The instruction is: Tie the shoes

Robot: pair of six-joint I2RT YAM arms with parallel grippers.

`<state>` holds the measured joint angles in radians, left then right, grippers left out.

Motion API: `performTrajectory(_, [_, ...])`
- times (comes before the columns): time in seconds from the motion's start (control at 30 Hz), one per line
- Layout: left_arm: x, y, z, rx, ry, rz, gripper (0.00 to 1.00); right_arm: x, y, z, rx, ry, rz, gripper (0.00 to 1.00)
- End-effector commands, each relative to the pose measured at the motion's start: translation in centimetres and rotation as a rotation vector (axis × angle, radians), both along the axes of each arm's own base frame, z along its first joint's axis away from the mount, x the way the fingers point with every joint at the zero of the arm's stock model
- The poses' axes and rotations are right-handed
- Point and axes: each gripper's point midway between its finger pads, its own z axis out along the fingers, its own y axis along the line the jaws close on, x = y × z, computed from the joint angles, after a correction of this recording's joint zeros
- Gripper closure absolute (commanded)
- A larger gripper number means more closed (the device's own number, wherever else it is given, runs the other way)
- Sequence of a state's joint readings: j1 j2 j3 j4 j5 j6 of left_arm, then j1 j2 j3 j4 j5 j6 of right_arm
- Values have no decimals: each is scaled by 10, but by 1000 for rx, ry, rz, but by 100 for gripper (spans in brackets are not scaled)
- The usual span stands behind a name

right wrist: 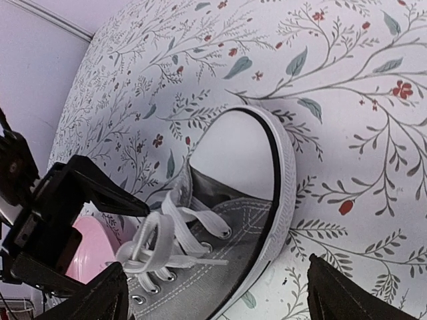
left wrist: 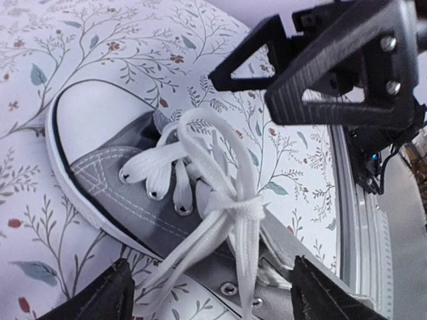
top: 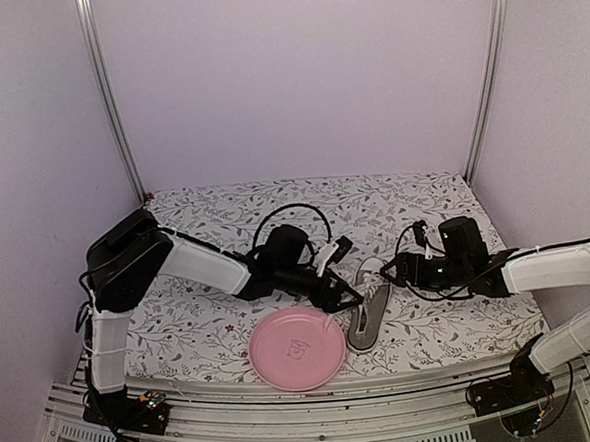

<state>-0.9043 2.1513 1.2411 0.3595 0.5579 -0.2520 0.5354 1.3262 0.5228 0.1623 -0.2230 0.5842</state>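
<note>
The grey sneaker (top: 369, 313) lies on the floral cloth with its white toe cap pointing away from the arms. Its white laces (left wrist: 230, 203) are crossed into a knot with a loop above the eyelets, and loose strands run down between my left fingers. My left gripper (top: 345, 292) is open over the shoe's lace area; the left wrist view shows its fingertips (left wrist: 100, 300) on either side of the shoe (left wrist: 107, 167). My right gripper (top: 392, 268) is open beside the toe cap (right wrist: 240, 150), its fingertips (right wrist: 353, 293) wide apart. The laces (right wrist: 157, 243) touch neither finger.
A pink plate (top: 297, 348) sits just left of the shoe near the table's front edge, and it shows in the right wrist view (right wrist: 87, 250). The metal front rail (left wrist: 357, 220) runs beside the shoe's heel. The two grippers face each other closely over the shoe.
</note>
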Motion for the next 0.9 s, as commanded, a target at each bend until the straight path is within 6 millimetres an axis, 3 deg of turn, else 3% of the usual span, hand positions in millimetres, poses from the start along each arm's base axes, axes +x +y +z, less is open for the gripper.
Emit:
performTrajectory(0.0, [7,7,30,-74,90,112,14,-7,6,-12,78,55,-2,6])
performTrajectory(0.2, [-20,7,18,-130,260,78,13,-2,24,-20,127,73,62,6])
performTrajectory(0.57, [-64,-23,11,-175,352,-24,13,8,46,-16,172,35,161,6])
performTrajectory(0.73, [-65,-23,12,-172,349,-7,14,10,48,-14,166,23,169,6])
performTrajectory(0.87, [-47,1,23,-156,289,77,13,9,31,-12,122,3,113,6])
